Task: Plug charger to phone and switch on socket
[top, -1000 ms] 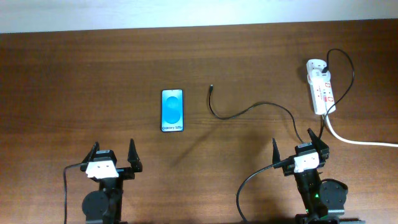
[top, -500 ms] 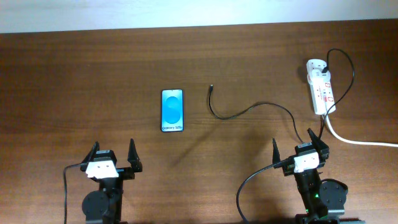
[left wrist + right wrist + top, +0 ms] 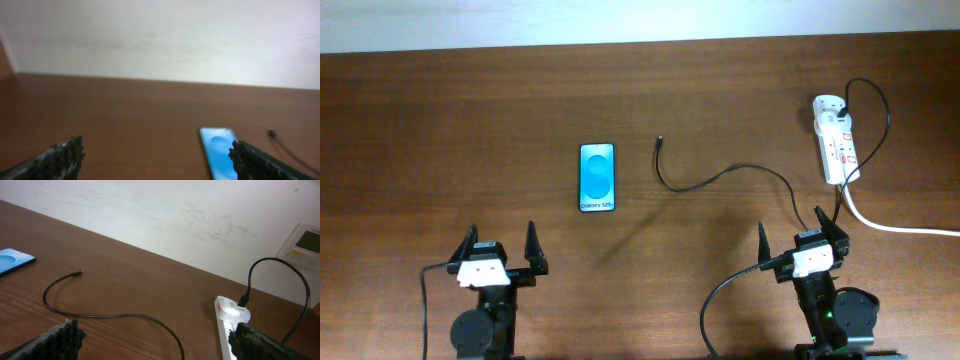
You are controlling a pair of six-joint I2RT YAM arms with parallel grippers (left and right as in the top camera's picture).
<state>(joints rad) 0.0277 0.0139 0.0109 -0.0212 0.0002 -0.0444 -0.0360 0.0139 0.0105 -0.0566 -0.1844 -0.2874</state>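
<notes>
The phone [image 3: 598, 177] lies flat at mid-table, blue screen up, ahead and to the right of my left gripper [image 3: 501, 238]. The charger [image 3: 661, 142] is a thin black cable; its plug tip rests loose on the wood right of the phone, and the cable curves past my right gripper [image 3: 799, 235] up to the socket [image 3: 837, 140] at the far right. Both grippers stand open near the front edge, holding nothing. The left wrist view shows the phone [image 3: 217, 150] just inside the right finger. In the right wrist view the charger [image 3: 100, 316] and socket [image 3: 227, 330] lie ahead.
A thick white cord [image 3: 890, 225] runs from the socket off the right edge. A white wall [image 3: 150, 210] borders the table's far side, with a small panel [image 3: 305, 242] on it. Bare wood [image 3: 470, 120] lies left of the phone.
</notes>
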